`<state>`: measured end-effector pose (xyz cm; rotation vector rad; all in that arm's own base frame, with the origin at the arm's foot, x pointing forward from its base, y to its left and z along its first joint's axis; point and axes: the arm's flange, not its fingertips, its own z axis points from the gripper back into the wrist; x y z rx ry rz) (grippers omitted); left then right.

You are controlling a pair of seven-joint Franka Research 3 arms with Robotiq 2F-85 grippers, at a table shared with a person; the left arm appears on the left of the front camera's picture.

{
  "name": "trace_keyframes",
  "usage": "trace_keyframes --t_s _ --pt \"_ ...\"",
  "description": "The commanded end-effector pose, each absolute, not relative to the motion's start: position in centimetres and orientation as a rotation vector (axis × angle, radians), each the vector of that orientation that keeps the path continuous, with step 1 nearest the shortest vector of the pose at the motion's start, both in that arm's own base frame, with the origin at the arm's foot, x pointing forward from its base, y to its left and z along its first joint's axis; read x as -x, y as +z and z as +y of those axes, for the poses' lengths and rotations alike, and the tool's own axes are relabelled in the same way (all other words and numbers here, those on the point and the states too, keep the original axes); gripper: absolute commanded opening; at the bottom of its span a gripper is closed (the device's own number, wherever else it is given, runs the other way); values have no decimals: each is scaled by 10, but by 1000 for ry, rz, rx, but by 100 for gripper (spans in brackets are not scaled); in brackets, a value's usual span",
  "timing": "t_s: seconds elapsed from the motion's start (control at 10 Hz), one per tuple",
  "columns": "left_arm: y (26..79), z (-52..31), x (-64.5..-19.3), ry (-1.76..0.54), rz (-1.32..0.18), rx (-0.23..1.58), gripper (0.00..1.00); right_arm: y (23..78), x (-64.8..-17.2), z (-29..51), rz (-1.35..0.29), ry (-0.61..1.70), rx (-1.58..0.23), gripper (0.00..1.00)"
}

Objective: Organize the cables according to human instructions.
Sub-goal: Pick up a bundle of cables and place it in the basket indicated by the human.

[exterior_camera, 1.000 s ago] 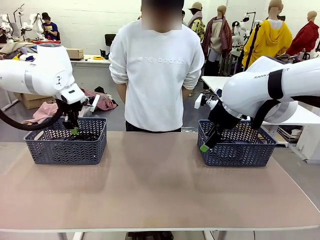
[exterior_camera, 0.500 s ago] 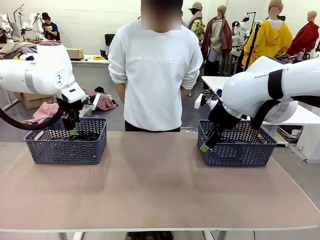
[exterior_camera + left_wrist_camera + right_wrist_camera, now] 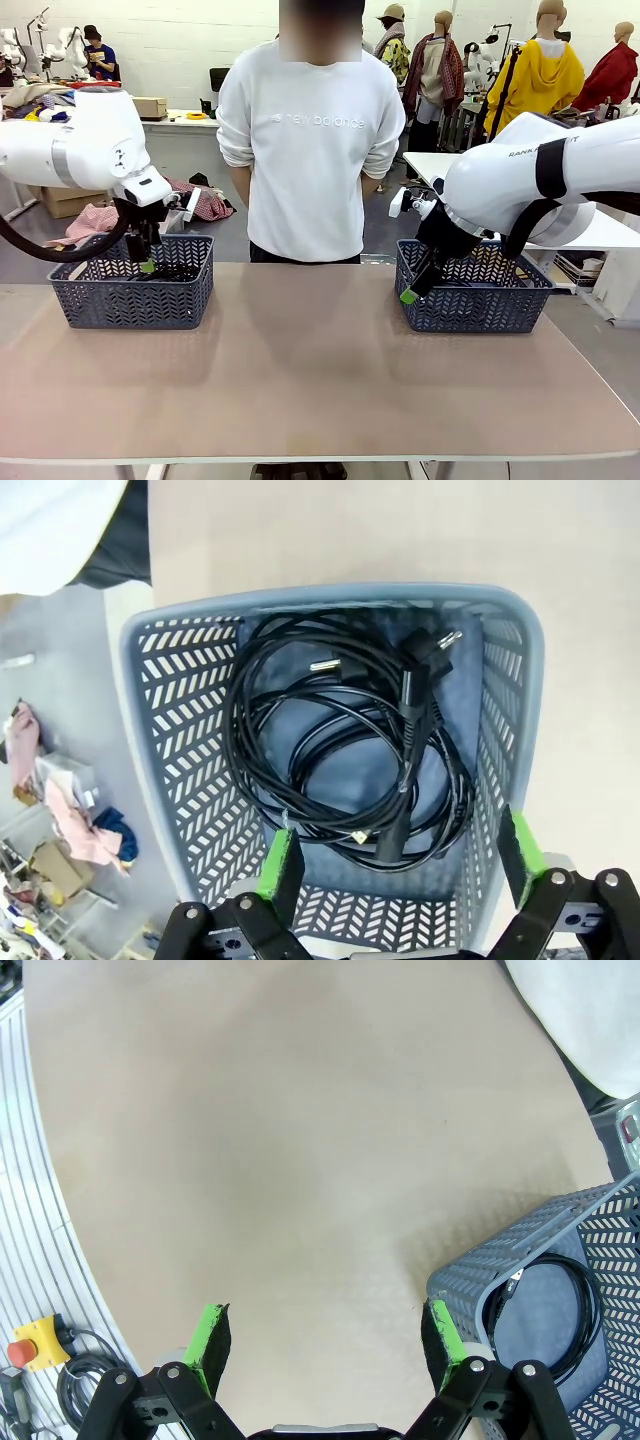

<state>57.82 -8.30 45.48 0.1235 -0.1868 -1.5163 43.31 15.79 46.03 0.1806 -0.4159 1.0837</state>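
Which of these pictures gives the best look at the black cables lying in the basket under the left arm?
The left wrist view: it looks straight down into the left basket, so the coiled cables and their plugs show whole. The front view shows just a dark heap over the rim. The right wrist view shows another cable in the other basket.

Left gripper (image 3: 397, 865) and right gripper (image 3: 325, 1343) both point down, fingers spread wide, apparently empty.

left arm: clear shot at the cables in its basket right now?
Probably yes. The left gripper hangs open right above the cables in the grey basket, nothing lying over them.
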Motion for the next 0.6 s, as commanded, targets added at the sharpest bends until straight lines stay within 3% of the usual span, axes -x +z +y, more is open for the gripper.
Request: trace_keyframes --t_s 0.0,0.5 --pt "458 -82 -576 -1521 -190 -128 100 461 -433 158 -415 1076 -172 100" --pt "458 -82 -576 -1521 -190 -128 100 461 -433 158 -415 1076 -172 100"
